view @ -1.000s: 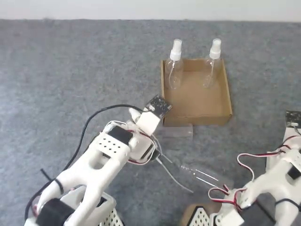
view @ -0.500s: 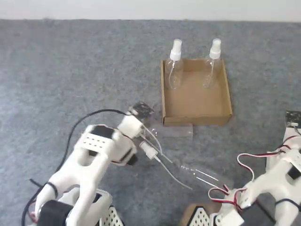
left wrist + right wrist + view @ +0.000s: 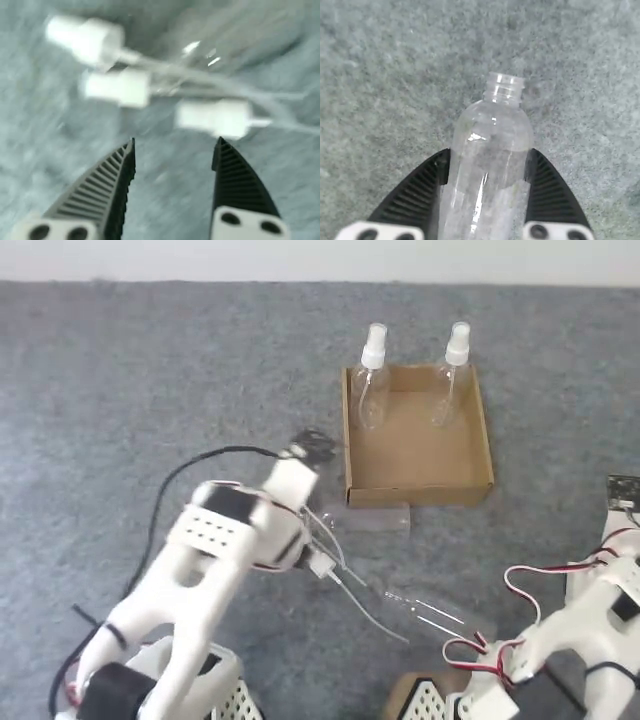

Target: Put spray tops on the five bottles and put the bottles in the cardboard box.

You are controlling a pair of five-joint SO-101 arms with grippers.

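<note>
- High view: my left arm [image 3: 215,550] has swung off the near corner of the cardboard box [image 3: 420,496], pulled back toward 8 o'clock, then eased forward again. It now hangs over the loose spray tops [image 3: 322,566], which lie at 7 o'clock from the box. I read this as lining up a pick, with no top lifted yet.
- Two capped bottles [image 3: 368,390] stand unmoved in the box's far corners, so I judge two of five done. A clear lying bottle [image 3: 375,520] rests on the grey surface [image 3: 150,390], just beside the box's near wall.
- The arm's bulk covers part of the pile of tops. Glints at 4 o'clock from the tops may be another bottle, but I cannot tell. The right arm [image 3: 590,630], at 4 o'clock, is cut by the frame edge and has not stirred.
- Left wrist view: the left hand [image 3: 175,145] is released, jaws wide, nothing between them. Three tops lie just ahead, too smeared for me to trace their tubes.
- Right wrist view: the right hand [image 3: 488,156] is clenched on an uncapped bottle [image 3: 492,125], its neck pointing away. The bottle's base is cut off.
</note>
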